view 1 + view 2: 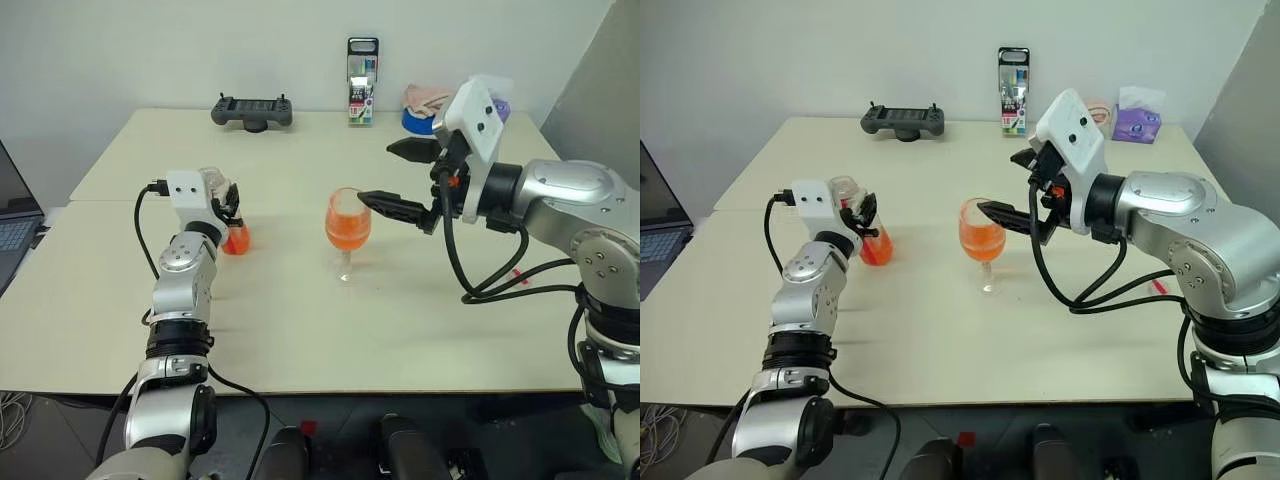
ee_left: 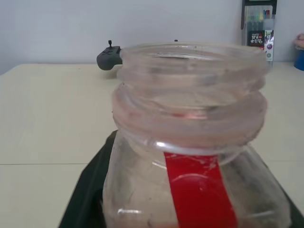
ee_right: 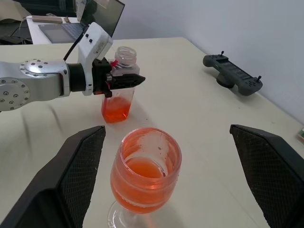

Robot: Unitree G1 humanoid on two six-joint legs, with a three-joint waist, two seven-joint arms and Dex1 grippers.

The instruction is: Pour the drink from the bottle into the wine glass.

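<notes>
The wine glass stands upright mid-table, its bowl holding orange-red drink. My right gripper is open, its two black fingers spread wide on either side of the bowl without touching it. To the left, the clear bottle stands on the table with no cap on; a little drink is left in its base. A red label strip runs down its body. My left gripper is opening around the bottle just below the neck.
A black handheld controller, a box of pens and a blue bowl with a cloth line the far edge of the beige table. A purple tissue pack sits far right. A laptop is off the left edge.
</notes>
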